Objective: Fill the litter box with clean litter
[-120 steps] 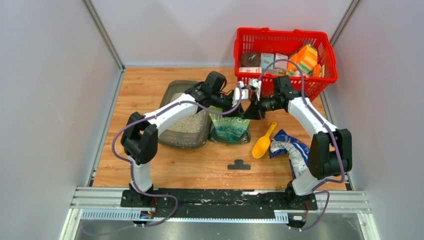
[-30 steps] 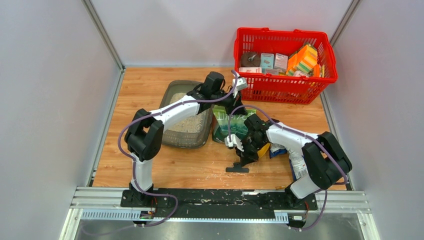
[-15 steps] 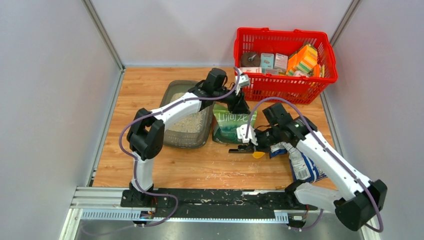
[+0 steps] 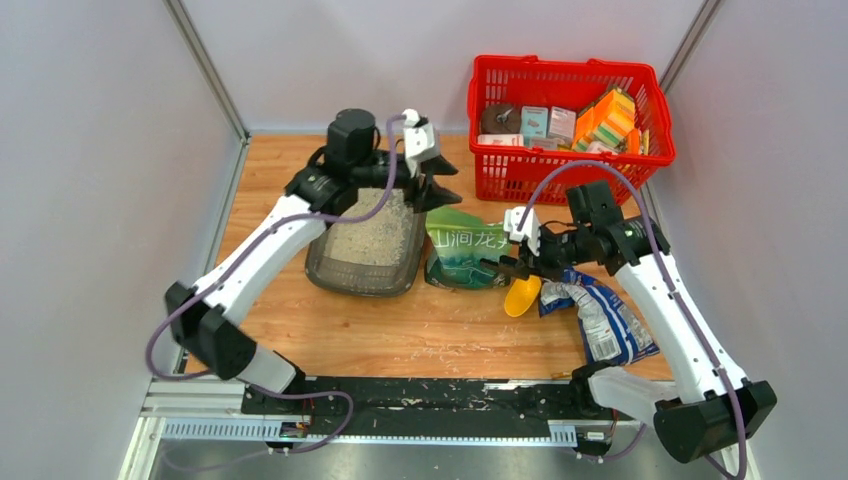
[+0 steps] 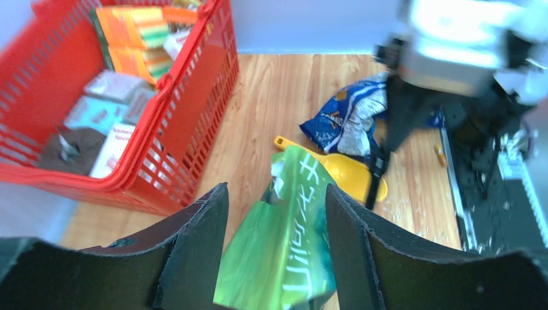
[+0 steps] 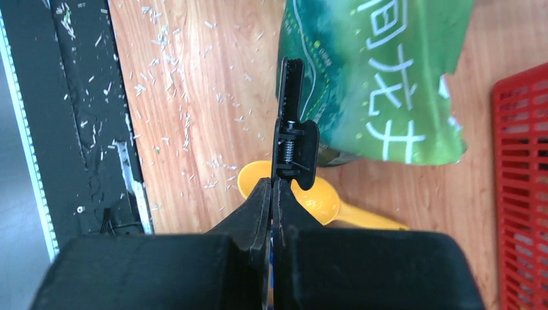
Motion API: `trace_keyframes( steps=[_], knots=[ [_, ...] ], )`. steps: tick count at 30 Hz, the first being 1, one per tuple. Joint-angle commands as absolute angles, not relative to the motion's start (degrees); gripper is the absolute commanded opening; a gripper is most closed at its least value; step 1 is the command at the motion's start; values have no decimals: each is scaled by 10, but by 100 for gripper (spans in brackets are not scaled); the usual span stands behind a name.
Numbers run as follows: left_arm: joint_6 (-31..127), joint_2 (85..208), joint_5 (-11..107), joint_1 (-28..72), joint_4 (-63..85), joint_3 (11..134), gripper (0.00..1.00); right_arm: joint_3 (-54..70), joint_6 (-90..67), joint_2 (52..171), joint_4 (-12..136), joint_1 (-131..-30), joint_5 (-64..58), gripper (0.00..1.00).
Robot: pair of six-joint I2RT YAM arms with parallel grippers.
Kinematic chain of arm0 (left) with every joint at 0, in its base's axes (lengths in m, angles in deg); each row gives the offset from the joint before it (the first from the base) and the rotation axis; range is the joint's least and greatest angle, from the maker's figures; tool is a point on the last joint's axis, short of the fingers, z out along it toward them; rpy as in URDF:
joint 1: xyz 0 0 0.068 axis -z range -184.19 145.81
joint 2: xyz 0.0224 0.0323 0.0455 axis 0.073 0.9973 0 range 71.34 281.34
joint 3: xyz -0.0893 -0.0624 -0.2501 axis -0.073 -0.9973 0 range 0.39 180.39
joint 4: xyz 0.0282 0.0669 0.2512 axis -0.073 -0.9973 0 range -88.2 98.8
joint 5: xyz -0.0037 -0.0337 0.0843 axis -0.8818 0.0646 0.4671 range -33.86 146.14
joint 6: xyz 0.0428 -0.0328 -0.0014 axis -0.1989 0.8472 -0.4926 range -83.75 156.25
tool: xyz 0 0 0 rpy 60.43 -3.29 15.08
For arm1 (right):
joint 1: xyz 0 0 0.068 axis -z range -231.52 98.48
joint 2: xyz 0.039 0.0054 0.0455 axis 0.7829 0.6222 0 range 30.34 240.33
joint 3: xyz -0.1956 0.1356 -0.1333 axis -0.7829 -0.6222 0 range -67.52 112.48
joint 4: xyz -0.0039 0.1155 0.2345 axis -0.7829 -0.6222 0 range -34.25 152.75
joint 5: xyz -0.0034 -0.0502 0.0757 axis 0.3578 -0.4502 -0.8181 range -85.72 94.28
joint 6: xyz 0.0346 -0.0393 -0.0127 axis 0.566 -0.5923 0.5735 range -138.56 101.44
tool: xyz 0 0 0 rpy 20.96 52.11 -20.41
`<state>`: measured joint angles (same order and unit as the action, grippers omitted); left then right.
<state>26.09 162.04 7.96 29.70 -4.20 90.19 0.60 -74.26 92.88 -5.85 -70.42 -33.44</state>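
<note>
Left hand (image 4: 438,188) is wide open right now, fingers (image 5: 194,258) spread with nothing gripped. It hangs over the far right corner of the litter box (image 4: 358,289), and through its own camera the torn top of the green bag (image 5: 284,252) shows in the gap between the fingers, lower down. Can't tell if it's touching the bag, it looks clear of it to me.

Right hand (image 6: 274,194) is pinched tight on a small black clip (image 6: 294,139), the spring kind, held up above the worktop (image 4: 400,335) just by the bag's near right corner. Directly under that clip there's a yellow scoop (image 6: 307,194) lying flat, bowl end next to the bag.

The litter box sits left of the green bag, right beside it, with pale litter (image 4: 380,235) already spread over the bottom. A crumpled blue and silver bag (image 4: 600,320) lies to the right of the scoop. The red basket (image 4: 570,175) full of boxes is at the far right corner. Bits of spilled stuff all over the near side of the wood.
</note>
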Motion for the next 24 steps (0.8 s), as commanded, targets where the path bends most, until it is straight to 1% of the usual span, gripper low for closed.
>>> trace_keyframes(
  steps=[1, 3, 5, 12, 17, 24],
  knots=[
    [51, 1538, 45, 305, -189, 838, 65, 52, -708, 937, -1, -702, -392, 0],
    [15, 1532, 45, 306, -195, 812, 65, 61, -690, 939, 24, -703, -401, 0],
    [13, 1532, 36, 305, -183, 802, 65, 82, -676, 946, 47, -706, -402, 0],
    [30, 1570, 15, 312, -168, 841, 64, 127, -673, 984, 74, -720, -402, 0],
    [57, 1585, 2, 318, -148, 841, 61, 132, -670, 1000, 97, -732, -405, 0],
    [60, 1589, 2, 318, -154, 842, 51, 126, -660, 1008, 132, -738, -410, 0]
  ],
)
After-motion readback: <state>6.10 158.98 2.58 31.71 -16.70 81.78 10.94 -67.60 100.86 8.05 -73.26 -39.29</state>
